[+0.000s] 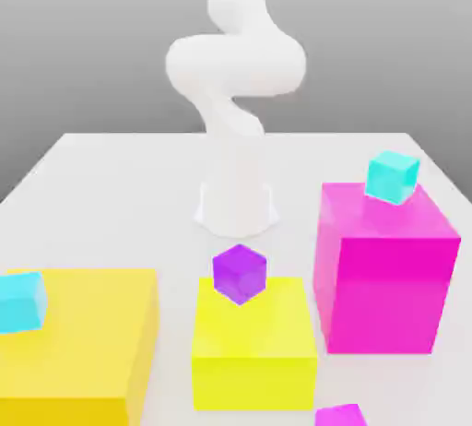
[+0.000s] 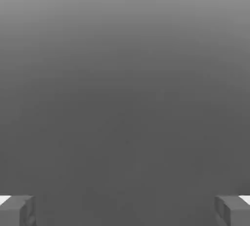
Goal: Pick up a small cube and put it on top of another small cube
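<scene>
The gripper [image 2: 125,210] hangs with fingers spread wide, holding nothing, while the small magenta cube [image 1: 339,415] sits on the white table [image 1: 111,194], near the yellow block [image 1: 253,346].

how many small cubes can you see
4: cyan cube on the magenta block, cyan cube on the big yellow block, purple cube on the middle yellow block, magenta cube at the bottom edge, partly cut off.

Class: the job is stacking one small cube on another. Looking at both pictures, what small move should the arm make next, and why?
Probably lower the open pincer toward the small glossy magenta cube at the table's near edge: the pincer's fingers stand wide apart, with nothing between them.
</scene>
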